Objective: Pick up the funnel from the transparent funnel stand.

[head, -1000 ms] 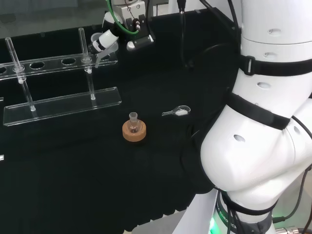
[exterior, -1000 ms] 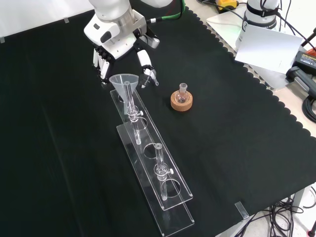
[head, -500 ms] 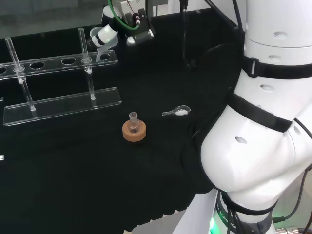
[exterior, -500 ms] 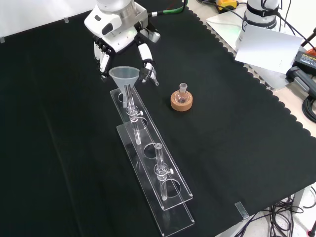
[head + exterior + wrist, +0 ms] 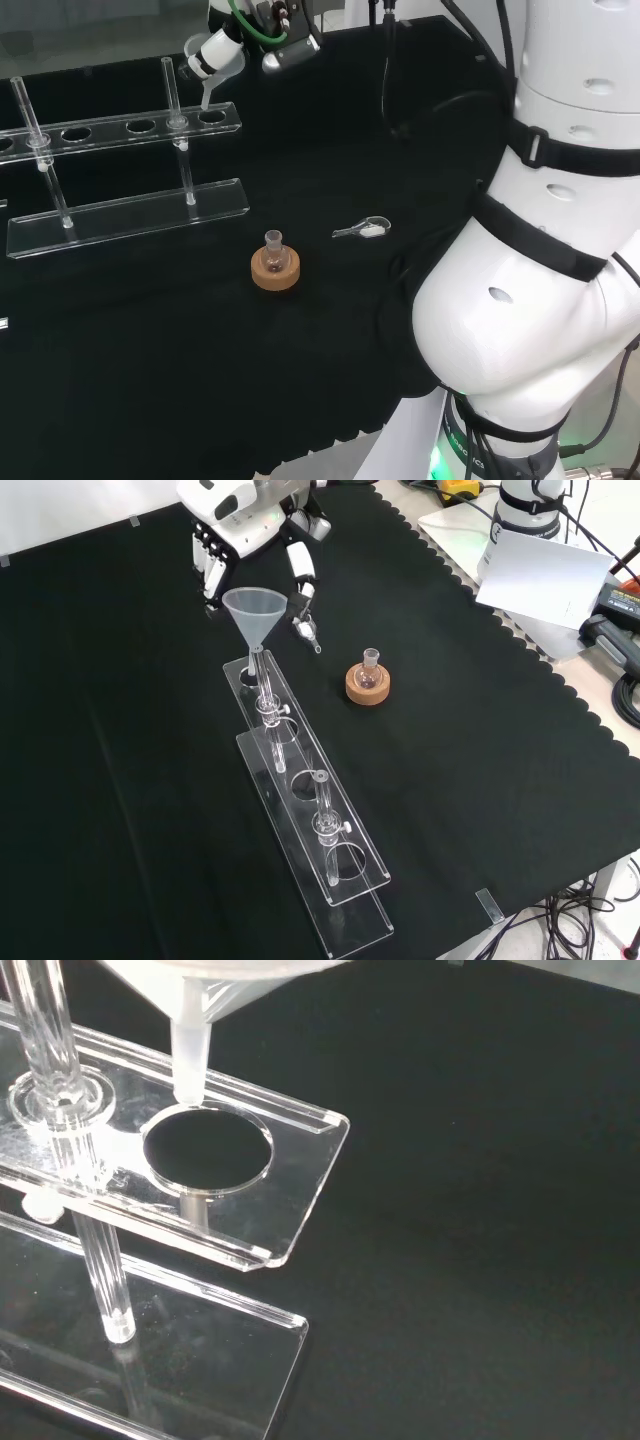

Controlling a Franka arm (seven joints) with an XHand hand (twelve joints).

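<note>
Bench (image 5: 120,810), black cloth cover, scalloped edge at the right of the front view. Clear funnel stand (image 5: 305,820): two-tier rack, long upper plate with a row of round holes carried on clear posts above a base plate; in the front view it runs from upper left to lower right; in the head view (image 5: 120,130) it lies across the left half. Funnel (image 5: 255,615): clear, cone uppermost, stem pointing down, lifted so that the stem tip hangs just above the end hole of the upper plate; the wrist view shows the stem (image 5: 188,1060) over the rim of that hole, seemingly not touching it. Hand (image 5: 250,530): black and white, at the top of the front view, fingers (image 5: 210,565) and thumb curled round the funnel's cone from behind and beside, holding it. In the head view the hand (image 5: 225,45) sits at the top edge, above the rack's right end. Small flask (image 5: 368,675): clear, upright in a cork ring (image 5: 367,688), right of the rack in the front view, apart from it. Small clear pear-shaped item (image 5: 365,230): lying flat on the cloth, right of the flask in the head view.
</note>
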